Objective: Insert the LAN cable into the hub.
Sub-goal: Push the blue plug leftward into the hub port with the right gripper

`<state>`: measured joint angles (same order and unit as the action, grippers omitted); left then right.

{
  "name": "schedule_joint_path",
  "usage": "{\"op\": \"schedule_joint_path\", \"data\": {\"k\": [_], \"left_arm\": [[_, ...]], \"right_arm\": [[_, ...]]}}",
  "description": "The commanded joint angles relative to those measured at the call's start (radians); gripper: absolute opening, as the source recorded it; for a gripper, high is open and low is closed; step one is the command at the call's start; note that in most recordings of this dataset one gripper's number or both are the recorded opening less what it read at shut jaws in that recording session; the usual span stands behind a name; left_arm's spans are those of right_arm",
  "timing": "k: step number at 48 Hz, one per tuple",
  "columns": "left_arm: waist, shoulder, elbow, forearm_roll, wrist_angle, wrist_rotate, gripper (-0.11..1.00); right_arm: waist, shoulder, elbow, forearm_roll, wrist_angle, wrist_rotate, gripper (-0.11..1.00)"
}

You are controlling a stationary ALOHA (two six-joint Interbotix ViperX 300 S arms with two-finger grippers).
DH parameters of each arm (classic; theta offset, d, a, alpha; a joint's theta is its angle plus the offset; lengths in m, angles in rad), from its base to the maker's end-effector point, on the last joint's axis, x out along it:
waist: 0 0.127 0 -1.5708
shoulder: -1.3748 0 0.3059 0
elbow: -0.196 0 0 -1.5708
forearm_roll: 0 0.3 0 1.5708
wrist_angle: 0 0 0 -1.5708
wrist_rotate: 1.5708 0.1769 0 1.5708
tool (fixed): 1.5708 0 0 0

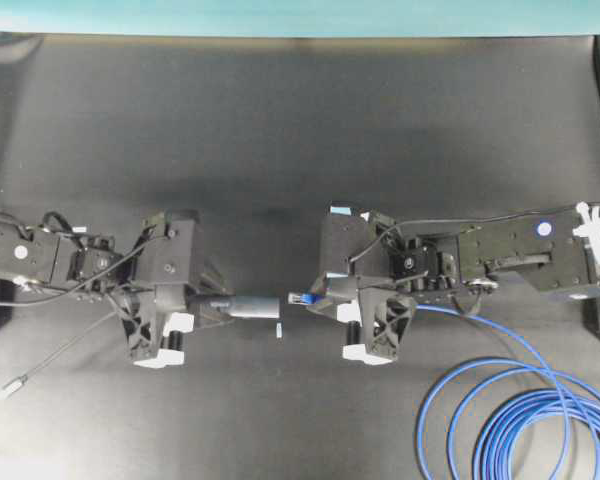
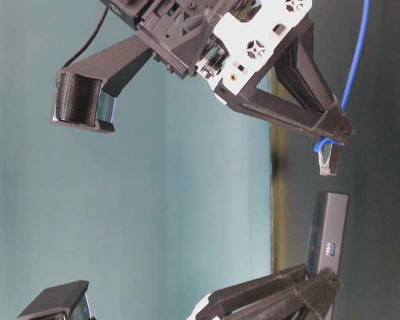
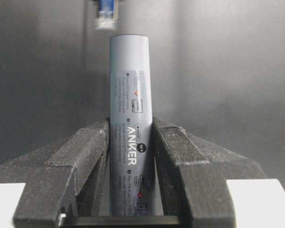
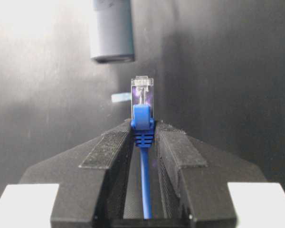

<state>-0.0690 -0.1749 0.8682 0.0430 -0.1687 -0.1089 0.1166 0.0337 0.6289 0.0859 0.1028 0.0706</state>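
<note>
The hub [image 1: 252, 306], a slim grey bar, is held level above the black table with my left gripper [image 1: 216, 305] shut on its rear half. In the left wrist view the fingers [image 3: 85, 152] clamp both sides of the hub [image 3: 129, 90]. My right gripper [image 1: 316, 298] is shut on the blue boot of the LAN cable, and the clear plug [image 4: 142, 89] sticks out past its tips. Plug [image 2: 328, 160] and hub [image 2: 327, 233] face each other end to end across a small gap, and the plug sits slightly to one side of the hub's end [image 4: 111, 35].
The LAN cable [image 1: 570, 420] trails from the right arm into loose blue loops at the table's front right. The hub's thin grey cord ends in a silver plug [image 1: 13, 383] at front left. A small white scrap [image 1: 279, 330] lies under the gap.
</note>
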Motion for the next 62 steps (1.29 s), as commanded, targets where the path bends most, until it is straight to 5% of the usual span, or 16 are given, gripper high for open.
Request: {"op": "schedule_joint_path", "data": {"k": [1, 62], "left_arm": [[0.006, -0.009, -0.017, 0.005, -0.006, 0.003, 0.28], [0.012, 0.006, -0.023, 0.005, -0.005, 0.012, 0.28]], "right_arm": [[0.014, -0.015, -0.018, 0.002, -0.003, 0.003, 0.13], [0.014, 0.04, -0.052, -0.002, -0.02, 0.008, 0.13]]}}
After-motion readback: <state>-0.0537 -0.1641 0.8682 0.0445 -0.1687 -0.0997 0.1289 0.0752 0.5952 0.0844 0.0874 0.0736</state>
